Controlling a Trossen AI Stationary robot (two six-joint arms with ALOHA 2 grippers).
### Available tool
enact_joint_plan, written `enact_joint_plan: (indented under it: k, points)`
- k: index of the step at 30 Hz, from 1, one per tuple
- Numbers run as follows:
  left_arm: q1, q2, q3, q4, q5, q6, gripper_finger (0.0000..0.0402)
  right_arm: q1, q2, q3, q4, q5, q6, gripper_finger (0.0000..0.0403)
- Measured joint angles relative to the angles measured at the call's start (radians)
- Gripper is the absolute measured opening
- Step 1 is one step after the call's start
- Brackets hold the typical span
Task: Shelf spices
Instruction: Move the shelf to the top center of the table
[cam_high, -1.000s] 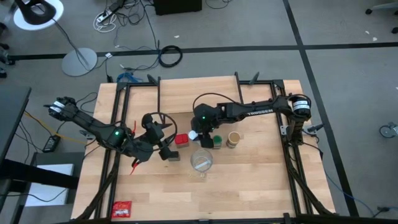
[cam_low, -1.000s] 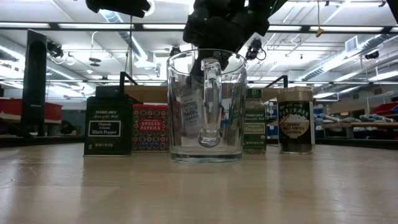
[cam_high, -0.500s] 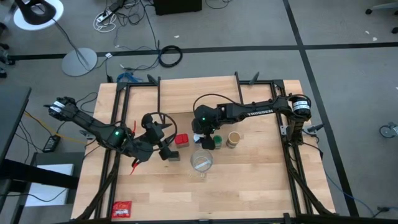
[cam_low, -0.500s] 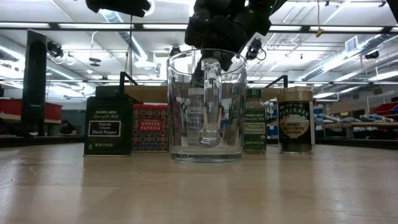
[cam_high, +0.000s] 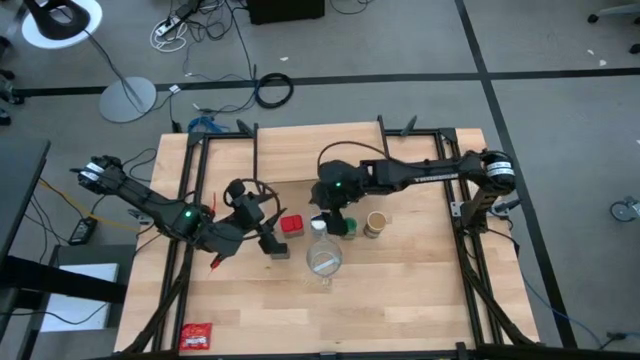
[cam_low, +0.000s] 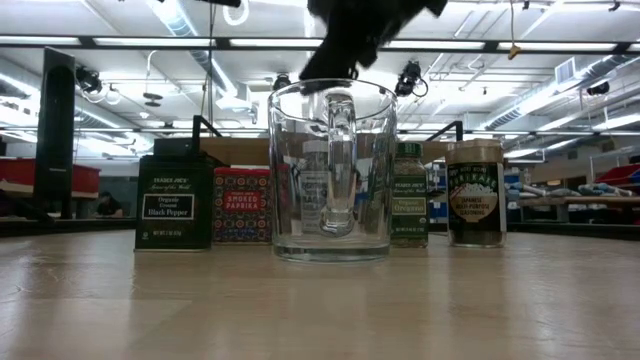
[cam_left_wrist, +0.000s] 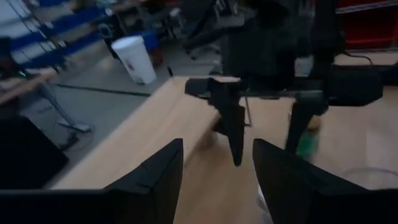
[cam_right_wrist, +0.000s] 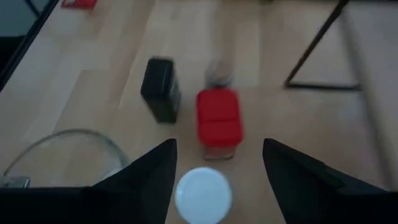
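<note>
The spices stand in a row at mid-table: dark green tin (cam_high: 277, 250), red tin (cam_high: 293, 224), white-lidded jar (cam_high: 318, 226), green-lidded jar (cam_high: 348, 229) and tan-lidded jar (cam_high: 376, 222). A small blurred jar (cam_right_wrist: 217, 73) stands left of the red tin (cam_right_wrist: 217, 118). The shelf (cam_high: 320, 150) stands along the far edge. My right gripper (cam_right_wrist: 219, 155) hangs open above the white lid (cam_right_wrist: 203, 196), its fingers either side and clear of it. My left gripper (cam_left_wrist: 217, 149) hovers open over the table's left part, beside the dark green tin, with nothing between its fingers.
A clear glass vessel (cam_high: 323, 260) with a handle stands just in front of the row, and the white-lidded jar shows through it in the low view. A flat red packet (cam_high: 196, 336) lies at the near left corner. Bare wood lies to the near right.
My right gripper has risen straight up from the white-lidded jar. The jar stays standing on the table, and its lid now shows from above.
</note>
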Motion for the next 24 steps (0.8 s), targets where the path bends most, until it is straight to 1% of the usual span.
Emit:
enact_joint_plan:
  k: [3, 5, 9, 11, 13, 15, 17, 19, 20, 24]
  points:
    - [0.0, 0.001, 0.024, -0.005, -0.105, 0.039, 0.0198, 0.011, -0.057, 0.01, -0.001, 0.1, -0.008, 0.0235]
    - [0.0, -0.005, 0.052, -0.018, -0.197, 0.056, 0.0198, 0.021, -0.106, 0.01, -0.005, 0.204, -0.025, 0.023]
    - [0.0, -0.029, 0.093, -0.067, -0.385, 0.068, 0.0198, 0.057, -0.216, 0.011, -0.038, 0.535, -0.037, 0.0204]
    - [0.0, -0.052, 0.094, -0.084, -0.444, 0.068, 0.0198, 0.073, -0.271, 0.011, -0.064, 0.685, -0.034, 0.0182]
    - [0.0, -0.08, 0.095, -0.115, -0.46, 0.05, 0.0198, 0.088, -0.325, 0.011, -0.097, 0.791, -0.026, 0.0151]
    - [0.0, -0.111, 0.095, -0.174, -0.463, 0.012, 0.0197, 0.104, -0.372, 0.011, -0.136, 0.871, -0.006, 0.0112]
    - [0.0, -0.14, 0.091, -0.243, -0.465, -0.049, 0.0191, 0.121, -0.412, -0.004, -0.162, 0.934, 0.008, 0.0065]
    - [0.0, -0.167, 0.076, -0.32, -0.466, -0.135, 0.0176, 0.139, -0.447, -0.028, -0.19, 0.984, 0.021, 0.0021]
    - [0.0, -0.178, 0.067, -0.351, -0.466, -0.179, 0.0167, 0.146, -0.459, -0.04, -0.196, 1.003, 0.026, 0.0011]
    - [0.001, -0.209, 0.021, -0.453, -0.447, -0.338, 0.0119, 0.166, -0.5, -0.12, -0.202, 1.094, 0.09, 0.0005]
